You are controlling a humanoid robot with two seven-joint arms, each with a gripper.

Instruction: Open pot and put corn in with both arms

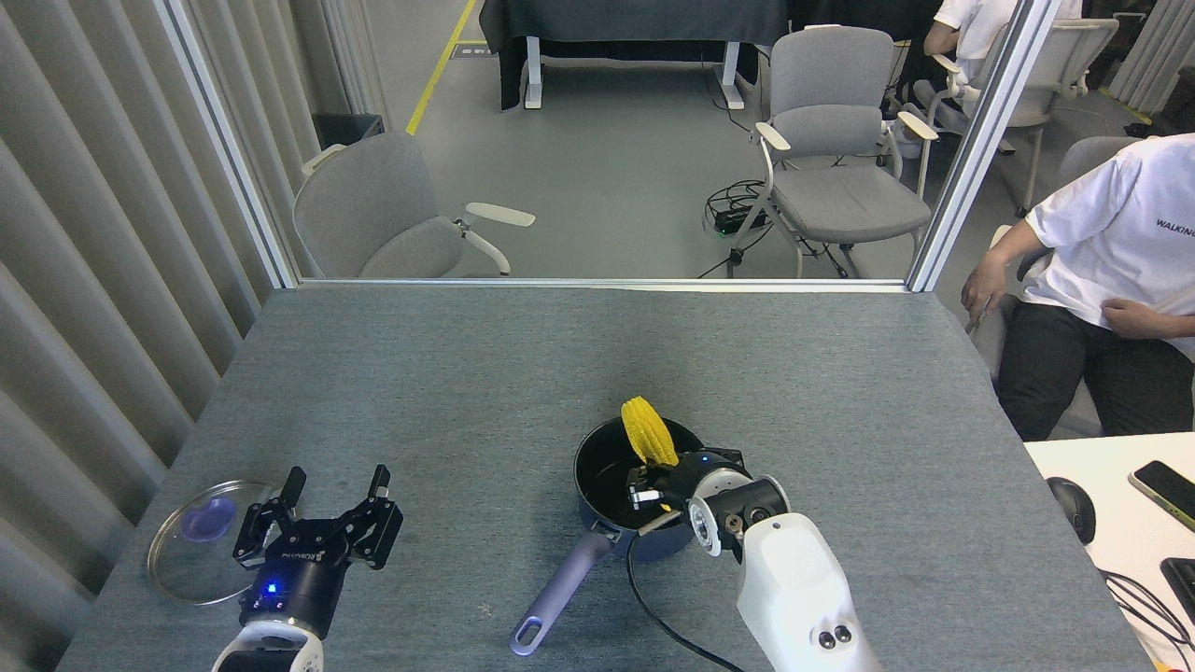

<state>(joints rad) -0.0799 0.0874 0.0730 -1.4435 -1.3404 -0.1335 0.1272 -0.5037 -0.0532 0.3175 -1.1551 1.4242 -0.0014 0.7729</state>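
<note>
Head view showed a grey desk with two white robot arms reaching in from the bottom edge. On the right, the right arm rose from the lower edge and bent leftward, its right gripper positioned over the open mouth of the pot, fingers pinching the lower end of the corn. The yellow cob stood nearly upright, tilted slightly, its top end above the pot's far rim. The pot's lavender handle pointed toward the lower left. On the left, the left gripper pointed away from the camera above the desk, its fingers spread apart and holding nothing. A glass lid with a purple knob lay flat just beside it, on its left.
</note>
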